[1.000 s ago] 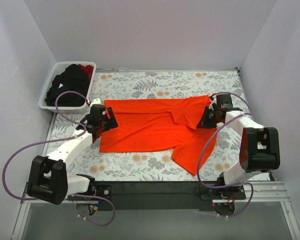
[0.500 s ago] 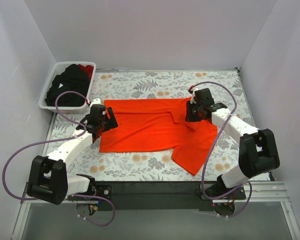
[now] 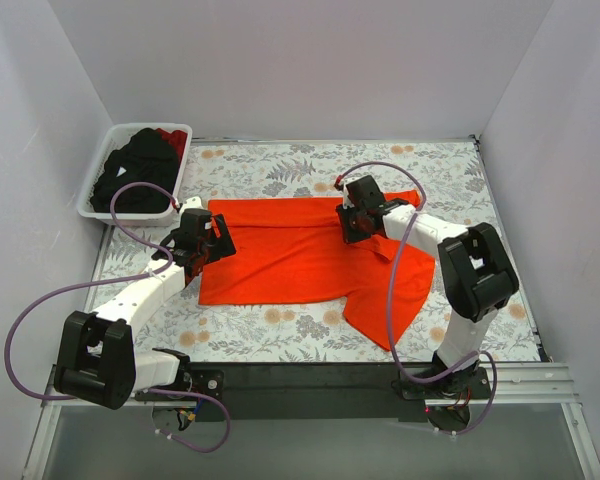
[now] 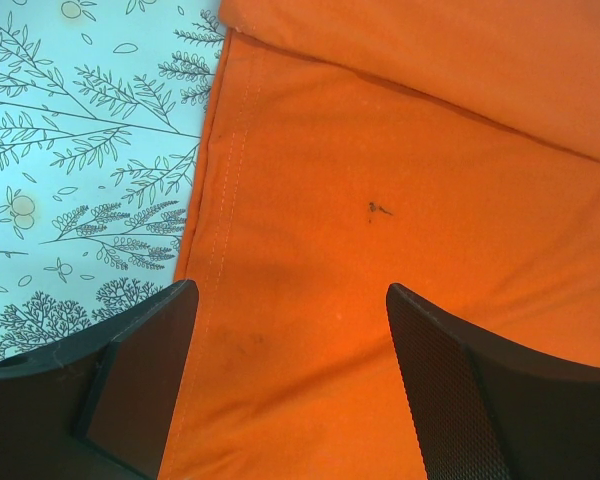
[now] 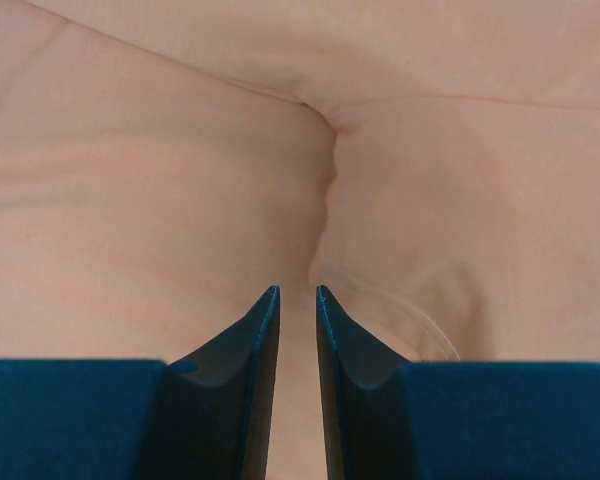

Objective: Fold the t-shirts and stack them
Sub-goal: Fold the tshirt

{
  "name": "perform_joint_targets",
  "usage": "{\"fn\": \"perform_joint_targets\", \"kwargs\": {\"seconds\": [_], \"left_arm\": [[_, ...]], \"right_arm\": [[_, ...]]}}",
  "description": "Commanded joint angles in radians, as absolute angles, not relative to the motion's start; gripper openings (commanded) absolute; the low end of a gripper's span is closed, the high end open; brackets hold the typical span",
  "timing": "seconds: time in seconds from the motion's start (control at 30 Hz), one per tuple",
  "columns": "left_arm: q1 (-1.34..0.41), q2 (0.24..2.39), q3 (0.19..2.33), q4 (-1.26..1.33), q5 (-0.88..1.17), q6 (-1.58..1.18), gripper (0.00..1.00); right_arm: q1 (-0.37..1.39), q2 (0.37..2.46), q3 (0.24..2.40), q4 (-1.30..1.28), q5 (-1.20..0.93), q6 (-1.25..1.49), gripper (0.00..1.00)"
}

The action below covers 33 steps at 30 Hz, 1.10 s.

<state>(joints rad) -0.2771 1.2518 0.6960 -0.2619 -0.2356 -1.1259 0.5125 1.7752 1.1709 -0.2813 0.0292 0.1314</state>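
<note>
The bright orange t-shirt (image 3: 290,255) lies spread on the floral table, with one sleeve hanging toward the front right. My right gripper (image 3: 352,222) is over the shirt's upper middle, slightly open and empty. In the right wrist view the fingertips (image 5: 297,292) stand almost together with nothing between them. My left gripper (image 3: 210,243) is open over the shirt's left edge. In the left wrist view the jaws (image 4: 292,300) stand wide apart above the hemmed cloth (image 4: 400,180), holding nothing. Black shirts (image 3: 135,170) and a dark red one (image 3: 170,138) lie in the basket.
The white plastic basket (image 3: 96,175) stands at the back left corner beside the left wall. The floral tablecloth (image 3: 280,165) shows behind and in front of the shirt and in the left wrist view (image 4: 80,150). Grey walls close in three sides.
My right gripper has moved left from the shirt's right edge to its upper middle, passing empty over the shirt. The left arm has not moved.
</note>
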Motion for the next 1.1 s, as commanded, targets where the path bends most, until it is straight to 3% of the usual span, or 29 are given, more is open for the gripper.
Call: {"fn": "perform_joint_targets", "kwargs": {"seconds": [0.0,0.5,0.73,1.07], "left_arm": [[-0.279,1.241,0.721,-0.268,-0.244,-1.117,0.75],[-0.278,1.247,0.724,-0.268,-0.238,-1.118,0.75],[-0.278,1.250,0.724,-0.267,-0.238,-1.118,0.75],[-0.279,1.247,0.723,-0.268,-0.238,-1.117,0.75]], "right_arm": [[0.520,1.818,1.233,-0.253,0.055,0.117,0.27],[0.522,1.917,1.256,-0.252,0.133,0.106,0.26],[0.522,1.890,1.256,-0.255,0.114,0.109,0.01],[0.522,1.813,1.305,-0.351,0.041,0.130,0.01]]}}
